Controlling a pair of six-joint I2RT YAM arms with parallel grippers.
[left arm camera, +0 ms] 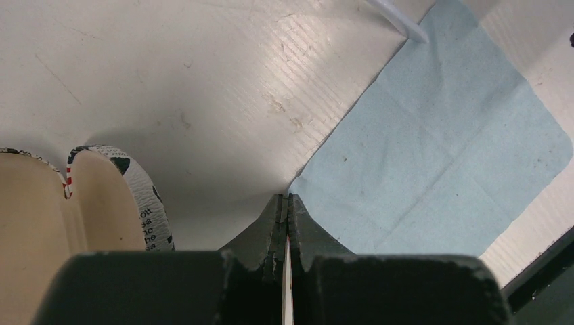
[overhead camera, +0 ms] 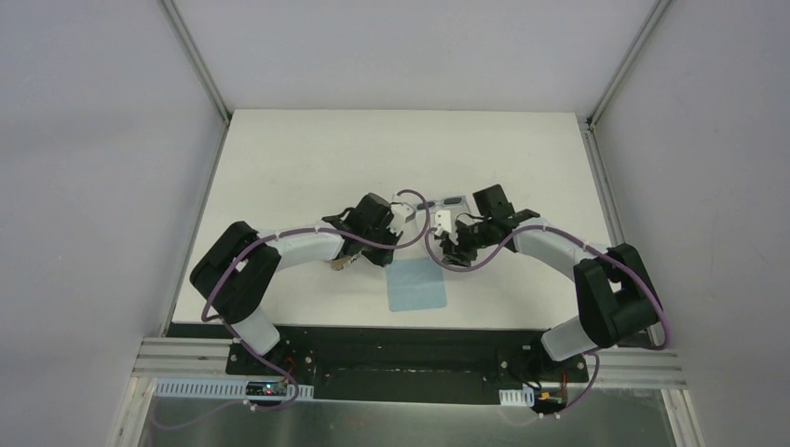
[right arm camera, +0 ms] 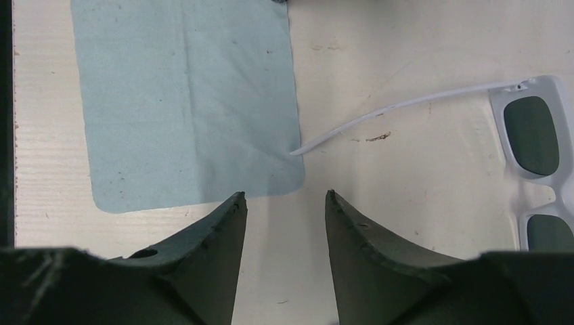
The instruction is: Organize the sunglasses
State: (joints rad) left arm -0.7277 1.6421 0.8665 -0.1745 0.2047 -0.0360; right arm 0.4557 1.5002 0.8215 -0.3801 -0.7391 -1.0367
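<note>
The sunglasses lie open on the table at the right of the right wrist view. They have a white frame and dark lenses, and one slim temple arm reaches toward the blue cloth. From above, part of them shows between the two wrists. My right gripper is open and holds nothing. It hovers over bare table by the cloth's corner, well short of the frame. My left gripper is shut, its tips at the cloth's other corner.
A light blue cloth lies flat near the table's front edge. An open white-and-black printed case with a cream lining sits just left of my left gripper. White walls enclose the table.
</note>
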